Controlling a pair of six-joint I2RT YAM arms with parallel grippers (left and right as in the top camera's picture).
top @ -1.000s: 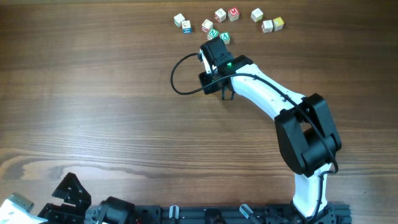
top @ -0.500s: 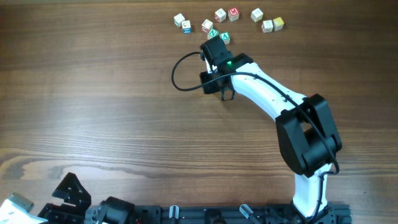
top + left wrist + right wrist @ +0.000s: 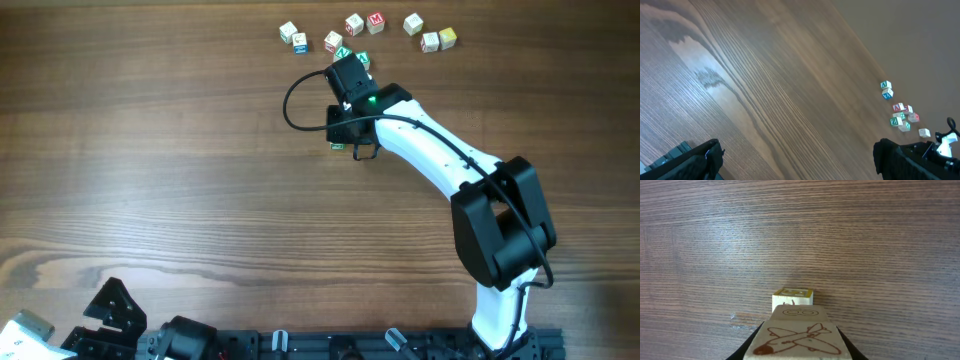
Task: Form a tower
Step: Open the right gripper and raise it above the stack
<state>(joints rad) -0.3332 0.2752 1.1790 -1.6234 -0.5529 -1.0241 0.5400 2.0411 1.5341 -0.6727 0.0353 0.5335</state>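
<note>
My right gripper (image 3: 347, 138) (image 3: 797, 347) is shut on a pale wooden cube (image 3: 797, 332) with a brown airplane drawing, held low over the table's far middle. Just beyond the held cube, a cube with a yellow-edged top (image 3: 793, 296) stands on the wood. From overhead only a green-marked corner (image 3: 338, 146) of it peeks out beside the gripper. The tower is hidden under my right gripper, so whether cubes are stacked there I cannot tell. My left gripper (image 3: 797, 160) is open over bare wood at the near left, its black fingers (image 3: 705, 155) wide apart.
Several loose letter cubes (image 3: 354, 24) lie in a row along the far edge, from a white one (image 3: 288, 32) to a yellow one (image 3: 447, 38); two green ones (image 3: 362, 60) sit just behind the right wrist. A black cable loop (image 3: 292, 100) sticks out left of it.
My right wrist has risen slightly and turned, the cube still in its grip. The cable loop moved with it. The left arm has not moved.
</note>
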